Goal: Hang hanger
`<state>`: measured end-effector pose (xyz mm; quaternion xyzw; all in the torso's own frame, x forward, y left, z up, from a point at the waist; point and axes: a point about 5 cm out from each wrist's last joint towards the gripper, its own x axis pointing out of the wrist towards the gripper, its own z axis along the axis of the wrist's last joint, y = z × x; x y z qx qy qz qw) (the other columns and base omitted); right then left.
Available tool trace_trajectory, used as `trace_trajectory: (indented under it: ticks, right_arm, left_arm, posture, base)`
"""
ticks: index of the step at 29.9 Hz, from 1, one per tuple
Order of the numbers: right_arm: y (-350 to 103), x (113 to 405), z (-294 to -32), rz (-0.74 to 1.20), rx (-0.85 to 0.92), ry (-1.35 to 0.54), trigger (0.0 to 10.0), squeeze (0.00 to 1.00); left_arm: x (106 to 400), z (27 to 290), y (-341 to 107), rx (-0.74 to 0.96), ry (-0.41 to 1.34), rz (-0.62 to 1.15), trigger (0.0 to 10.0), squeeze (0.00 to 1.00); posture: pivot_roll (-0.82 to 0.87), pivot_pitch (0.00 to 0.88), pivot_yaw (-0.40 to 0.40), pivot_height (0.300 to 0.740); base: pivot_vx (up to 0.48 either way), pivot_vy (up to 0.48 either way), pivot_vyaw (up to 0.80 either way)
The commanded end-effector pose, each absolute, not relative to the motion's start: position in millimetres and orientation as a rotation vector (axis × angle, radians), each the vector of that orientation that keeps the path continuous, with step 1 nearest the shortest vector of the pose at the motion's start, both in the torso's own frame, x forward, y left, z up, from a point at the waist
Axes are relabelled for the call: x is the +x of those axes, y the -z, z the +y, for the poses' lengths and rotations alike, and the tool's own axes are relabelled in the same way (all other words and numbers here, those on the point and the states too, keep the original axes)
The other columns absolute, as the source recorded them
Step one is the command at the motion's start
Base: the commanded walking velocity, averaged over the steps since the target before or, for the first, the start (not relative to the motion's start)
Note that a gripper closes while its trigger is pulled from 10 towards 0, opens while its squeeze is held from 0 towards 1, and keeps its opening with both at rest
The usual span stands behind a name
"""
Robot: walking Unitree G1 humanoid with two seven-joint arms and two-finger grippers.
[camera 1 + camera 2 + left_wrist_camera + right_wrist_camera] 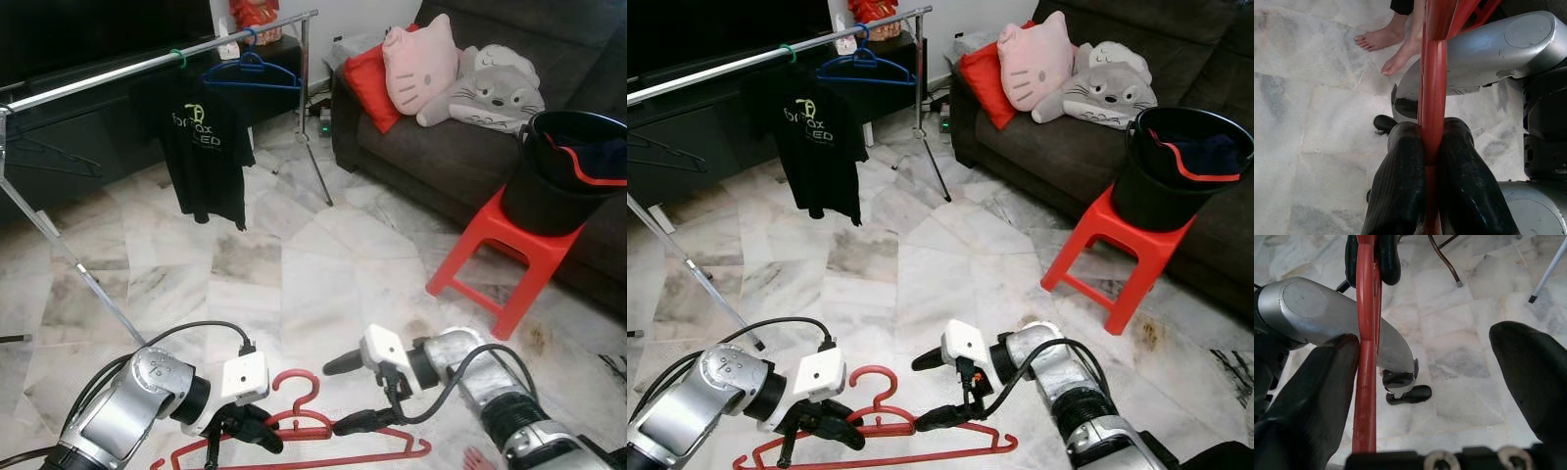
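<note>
Hanger (312, 436), red, low and near, over the floor (294, 284). Left hand (247, 427) clamps its left shoulder. Right hand (348, 394) wide; one finger (1317, 396) touches the bar. Rail (157, 63) far left.

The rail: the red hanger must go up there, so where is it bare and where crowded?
The rail is bare left of the black T-shirt, and in the short gap before the blue hanger. It is crowded around those two. The left gripper holds the red hanger.

Red plastic hanger (323, 439) held level above the marble floor (294, 284)
</note>
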<state>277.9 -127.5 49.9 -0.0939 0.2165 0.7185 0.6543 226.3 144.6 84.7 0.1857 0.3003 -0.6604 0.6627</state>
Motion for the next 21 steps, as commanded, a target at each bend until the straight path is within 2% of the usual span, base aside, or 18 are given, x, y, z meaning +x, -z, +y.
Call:
trace_trajectory:
  ticks: [1,14,15,17,21]
  right_arm:
    - [-53,280,-126,0.468,-0.199,-1.636,10.0,0.0]
    - [-45,274,-109,0.486,-0.157,-1.678,10.0,0.0]
    - [-44,274,-109,0.488,-0.157,-1.68,9.3,0.0]
    - [-44,274,-108,0.49,-0.153,-1.675,0.0,0.0]
    - [-43,275,-110,0.494,-0.156,-1.666,0.0,0.0]
  left_arm:
    - [228,140,-90,0.411,1.515,0.661,10.0,0.0]
    - [230,131,-93,0.402,1.52,0.643,10.0,0.0]
    - [230,131,-93,0.402,1.519,0.643,10.0,0.0]
    - [230,131,-93,0.401,1.516,0.64,10.0,0.0]
    - [231,130,-93,0.399,1.514,0.639,10.0,0.0]
  posture:
    - [0.03,0.0,-0.024,0.74]
    - [0.04,0.0,-0.031,0.74]
    - [0.04,0.0,-0.031,0.74]
    - [0.04,0.0,-0.031,0.74]
    - [0.04,0.0,-0.032,0.74]
  base:
    - [0.0,0.0,0.0]
    - [0.0,0.0,0.0]
    - [0.0,0.0,0.0]
    - [0.0,0.0,0.0]
    - [0.0,0.0,0.0]
